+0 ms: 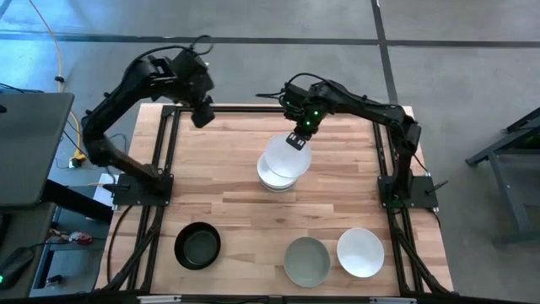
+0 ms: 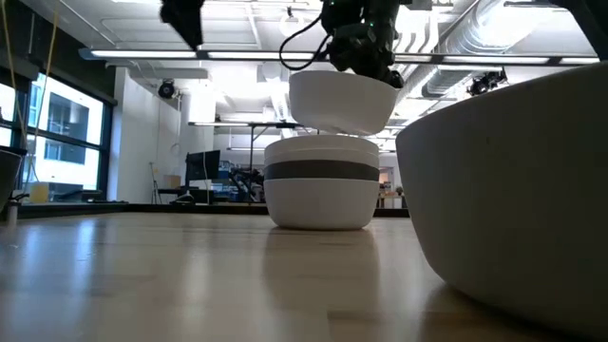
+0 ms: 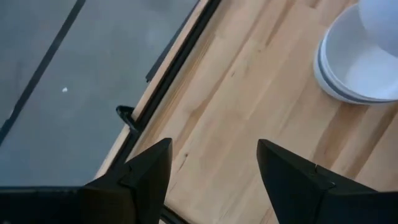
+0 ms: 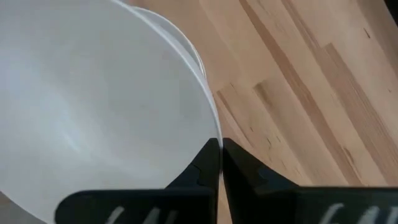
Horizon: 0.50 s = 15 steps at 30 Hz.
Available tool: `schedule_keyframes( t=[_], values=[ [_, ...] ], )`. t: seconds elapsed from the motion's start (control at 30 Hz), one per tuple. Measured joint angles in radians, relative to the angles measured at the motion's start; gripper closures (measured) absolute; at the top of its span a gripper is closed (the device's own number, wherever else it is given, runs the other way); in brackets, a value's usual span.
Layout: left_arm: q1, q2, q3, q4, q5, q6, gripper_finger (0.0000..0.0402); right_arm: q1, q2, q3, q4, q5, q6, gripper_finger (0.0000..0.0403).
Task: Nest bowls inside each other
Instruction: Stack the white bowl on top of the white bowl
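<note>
The right gripper (image 1: pixel 296 141) has its jaws pinched together on the rim of a smooth round white bowl (image 1: pixel 288 156), holding it in the air just above a stack of nested bowls (image 1: pixel 275 178) near the middle of the worktop; in the low view the held bowl (image 2: pixel 342 101) hangs tilted, clear of the stack (image 2: pixel 320 182), which shows white walls with one grey band between them. The left gripper (image 1: pixel 202 112) is moving at about ten o'clock from the stack, over the worktop's far edge, its jaws wide apart and holding nothing. The pale wooden plank worktop (image 1: pixel 228 169) sits in a black metal frame on a grey concrete floor; beyond it lies an open room with windows and ceiling ducts. Along the near edge lie a black bowl (image 1: pixel 197 246) at seven o'clock, a grey-green bowl (image 1: pixel 306 261) at six and a white bowl (image 1: pixel 361 252) at five, the last two just beside each other.
</note>
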Motion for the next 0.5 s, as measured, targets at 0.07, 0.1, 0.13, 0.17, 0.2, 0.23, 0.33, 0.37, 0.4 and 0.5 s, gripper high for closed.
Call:
schedule_keyframes(
  t=[0.07, 0.1, 0.13, 0.17, 0.2, 0.23, 0.33, 0.37, 0.4, 0.5],
  values=[
    [0.031, -0.051, -0.067, 0.034, 0.006, 0.000, 0.0177, 0.001, 0.009, 0.000, 0.018, -0.010, 0.004, 0.0403],
    [0.043, -0.072, -0.096, 0.049, 0.010, 0.000, 0.0177, 0.001, 0.016, 0.000, 0.028, -0.015, 0.005, 0.0403],
    [0.052, -0.091, -0.122, 0.066, 0.011, 0.001, 0.0177, 0.001, 0.024, 0.000, 0.036, -0.020, 0.005, 0.0403],
    [0.061, -0.107, -0.142, 0.074, 0.011, 0.001, 0.0177, 0.001, 0.031, 0.000, 0.040, -0.029, 0.006, 0.0403],
    [0.067, -0.120, -0.158, 0.076, 0.011, 0.001, 0.0177, 0.001, 0.039, 0.000, 0.042, -0.039, 0.011, 0.0403],
    [0.072, -0.132, -0.170, 0.079, 0.011, 0.001, 0.0177, 0.001, 0.047, 0.000, 0.045, -0.047, 0.016, 0.0403],
    [0.078, -0.160, -0.201, 0.082, 0.026, 0.007, 0.0177, 0.001, 0.076, -0.001, 0.045, -0.052, 0.020, 0.0403],
    [0.078, -0.167, -0.207, 0.082, 0.041, 0.008, 0.0177, 0.001, 0.084, -0.001, 0.046, -0.052, 0.022, 0.0403],
    [0.078, -0.170, -0.211, 0.081, 0.052, 0.009, 0.0177, 0.001, 0.091, -0.001, 0.046, -0.052, 0.022, 0.0403],
    [0.077, -0.176, -0.212, 0.083, 0.065, 0.004, 0.0177, 0.001, 0.112, -0.001, 0.051, -0.053, 0.022, 0.0403]
  ],
)
